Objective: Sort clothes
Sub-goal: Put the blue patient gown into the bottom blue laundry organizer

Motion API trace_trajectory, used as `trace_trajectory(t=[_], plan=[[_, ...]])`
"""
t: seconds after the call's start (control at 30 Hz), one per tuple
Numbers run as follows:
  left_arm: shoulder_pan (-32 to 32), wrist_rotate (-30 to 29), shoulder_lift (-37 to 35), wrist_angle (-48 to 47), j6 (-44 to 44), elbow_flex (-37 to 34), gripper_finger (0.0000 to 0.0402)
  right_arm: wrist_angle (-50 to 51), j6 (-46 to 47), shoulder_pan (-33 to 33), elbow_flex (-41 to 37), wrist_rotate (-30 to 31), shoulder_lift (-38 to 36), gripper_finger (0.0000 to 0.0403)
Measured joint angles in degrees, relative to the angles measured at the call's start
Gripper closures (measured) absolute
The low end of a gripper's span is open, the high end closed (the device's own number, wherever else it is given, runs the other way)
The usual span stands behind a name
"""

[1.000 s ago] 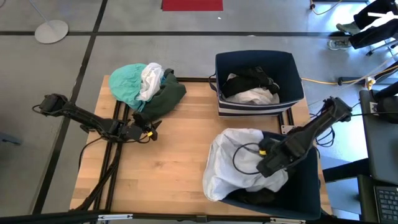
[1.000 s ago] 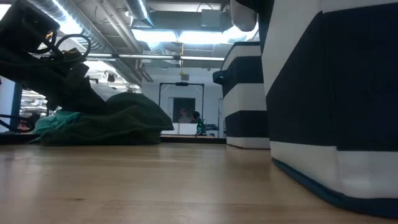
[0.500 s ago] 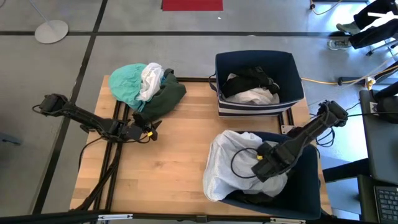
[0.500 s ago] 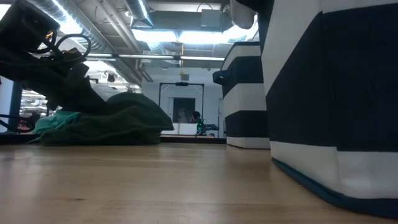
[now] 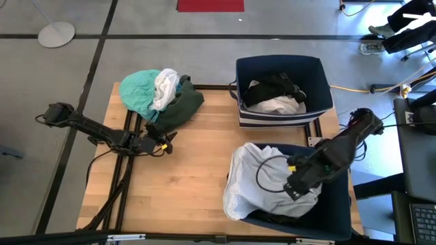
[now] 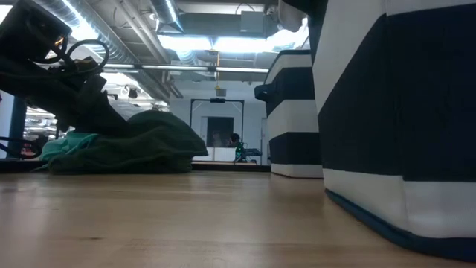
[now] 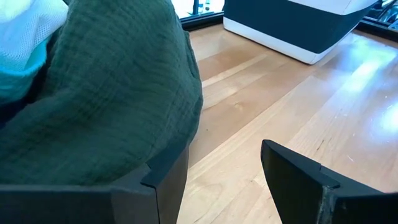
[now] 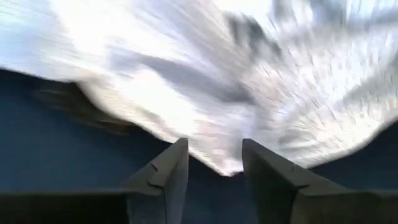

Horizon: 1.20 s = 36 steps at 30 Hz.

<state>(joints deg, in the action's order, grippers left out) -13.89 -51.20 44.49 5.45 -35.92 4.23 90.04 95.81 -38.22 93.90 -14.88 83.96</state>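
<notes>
Currently, clothes sit in three groups. A pile at the far left corner of the tabletop (image 5: pixel 170 184): teal-turquoise garment (image 5: pixel 138 90), a small white piece (image 5: pixel 164 85) on top, and a dark green garment (image 5: pixel 178 107) of crinkled weave draped toward the left end effector (image 5: pixel 165 141). Far bin (image 5: pixel 317 71), navy with a white stripe, holds a black garment (image 5: pixel 276 86) over a white one (image 5: pixel 279 105). Near bin (image 5: pixel 337 211) holds a large white garment (image 5: pixel 255 184), rumpled, spilling over its left rim onto the wood.

Left end effector: fingers about half open, low over the tabletop, nothing between them. The dark green garment lies just beside it, its hem against one finger (image 7: pixel 155 186) in the wrist view. The far bin stands well apart, ahead across bare wood.

Right end effector (image 5: pixel 294 189): inside the near bin, directly over the white garment. Fingers (image 8: pixel 165 174) parted with a gap showing dark bin wall; white cloth lies just past the tips. Wrist picture is smeared; cannot tell if cloth is touched.

Tabletop is pale wood planks with a dark frame. Grey floor around it with black tape lines, a red mat (image 5: pixel 210 5) at the far edge, and a round white stand base (image 5: pixel 56 33). Low view shows ceiling ducts and strip lights behind.
</notes>
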Motion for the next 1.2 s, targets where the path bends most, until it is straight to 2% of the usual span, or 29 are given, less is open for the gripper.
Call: trace_trajectory(t=[0.2, 0.4, 0.5, 0.73, 0.9, 1.2], plan=[[0.0, 0.0, 0.02, 0.01, 0.36, 0.0, 0.0208, -0.03, -5.47, 0.0, 8.52, 21.24, -0.02, 0.026], [0.0, 0.0, 0.02, -0.02, 0.35, 0.0, 0.0208, 0.02, -14.86, 0.02, 9.56, 46.71, 0.0, 0.026], [0.0, 0.0, 0.0, -0.02, 0.35, 0.0, 0.0208, 0.05, -22.03, 0.69, 9.56, 53.27, 0.79, 0.026], [0.0, 0.0, 0.02, -0.37, 0.37, 0.0, 0.0208, -2.68, -34.36, 6.21, 9.54, 52.8, 3.56, 0.026], [0.0, 0.0, 0.01, -0.33, 1.44, 0.0, 0.0208, -7.51, -47.12, 9.84, 9.52, 48.41, 6.65, 0.026], [0.0, 0.0, 0.0, -0.31, 1.44, 0.0, 0.0208, -7.64, -52.72, 15.79, 9.54, 40.38, 10.67, 0.026]])
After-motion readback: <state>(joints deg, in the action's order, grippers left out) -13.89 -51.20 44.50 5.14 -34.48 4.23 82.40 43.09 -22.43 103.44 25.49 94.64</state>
